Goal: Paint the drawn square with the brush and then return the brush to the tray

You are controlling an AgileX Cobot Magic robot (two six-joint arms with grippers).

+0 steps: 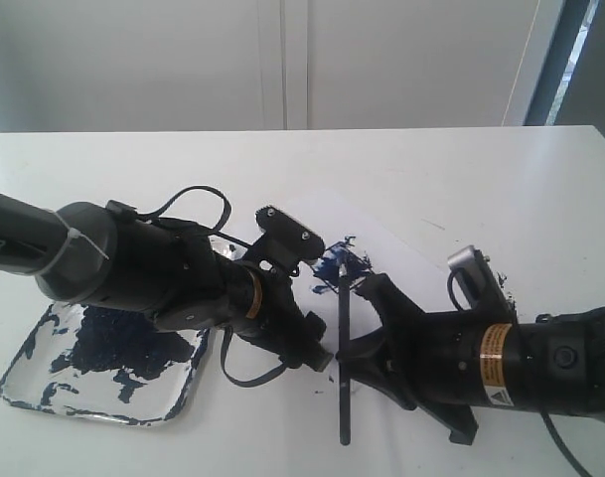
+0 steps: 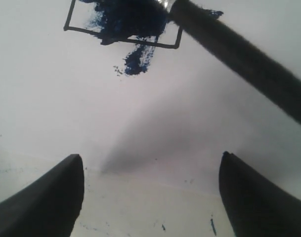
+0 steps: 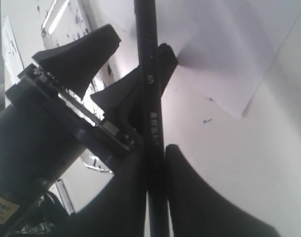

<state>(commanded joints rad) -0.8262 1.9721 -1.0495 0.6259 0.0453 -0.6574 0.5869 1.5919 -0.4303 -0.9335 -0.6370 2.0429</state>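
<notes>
Exterior view: the right gripper [image 1: 352, 350] is clamped on the brush [image 1: 344, 407] about mid-handle, and the tip end reaches the drawn square [image 1: 340, 264], which is daubed blue. The left gripper [image 1: 317, 350] sits just beside the handle, apparently not touching it. The tray [image 1: 168, 402] lies well apart on the left. Left wrist view: the left gripper [image 2: 150, 157] has its jaws spread wide with nothing between them, above the white paper [image 2: 150, 113]. The brush [image 2: 239, 54] crosses one corner of the drawn square [image 2: 123, 22], and a streak of paint strays past the outline. Right wrist view: the right gripper [image 3: 155, 153] pinches the brush [image 3: 149, 74] between both fingertips, the handle running straight through. We judge the brush light and stiff, with a slim, smooth handle that could twist or slide in the pads under sideways load. A firm hold near the middle, or closer to the ferrule, should suit it. The bristles look soft and wet, so the carry to the tray calls for keeping the tip off the paper.
</notes>
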